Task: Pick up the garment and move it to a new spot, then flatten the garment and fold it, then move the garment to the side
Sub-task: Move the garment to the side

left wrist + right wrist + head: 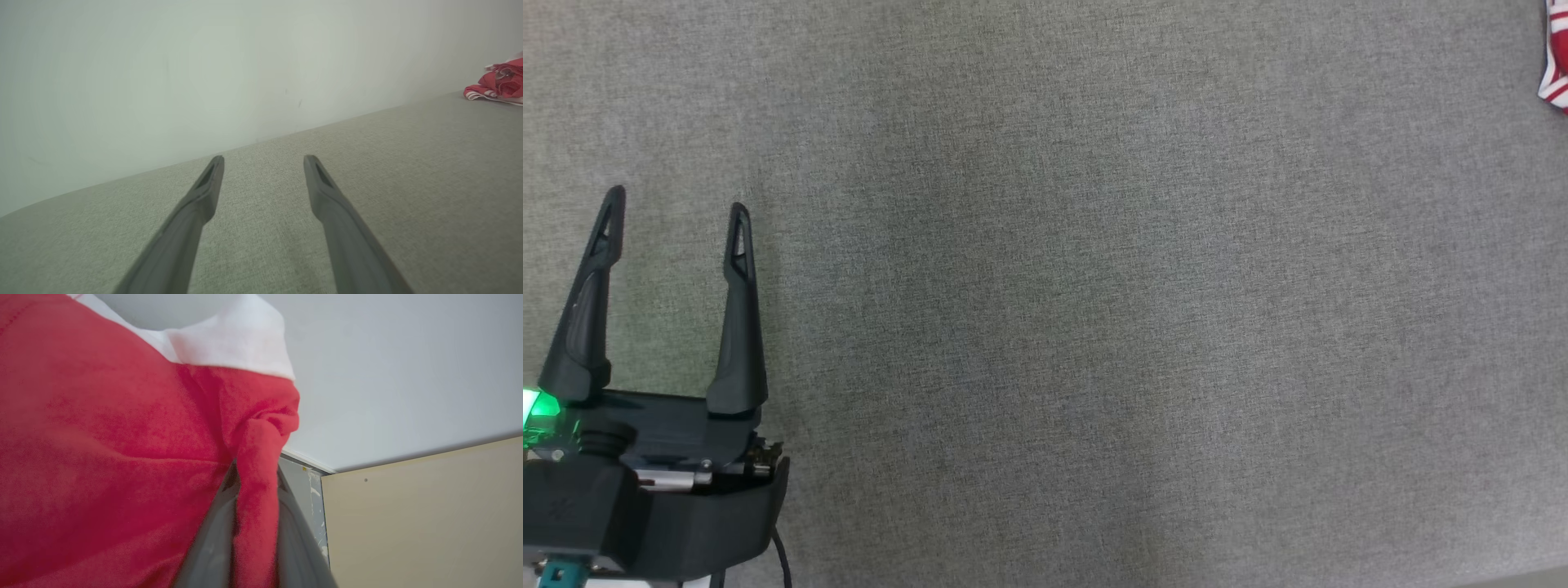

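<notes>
Clamps right tool (257, 469) on a bunched fold of the red garment (102, 437), with red cloth pinched between both fingers and a white band above. Keeps left tool (678, 200) released, spread wide and empty, at lower left over the grey fabric-covered desk (1094, 327). Puts garment at desk's far right edge in head view, red-and-white striped, well apart from left tool. Shows pale wall (163, 61) behind desk and a beige panel (429, 522) past right tool.

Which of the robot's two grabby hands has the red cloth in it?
The right gripper: it is shut on a fold of the red garment. The left gripper is open and empty.
</notes>
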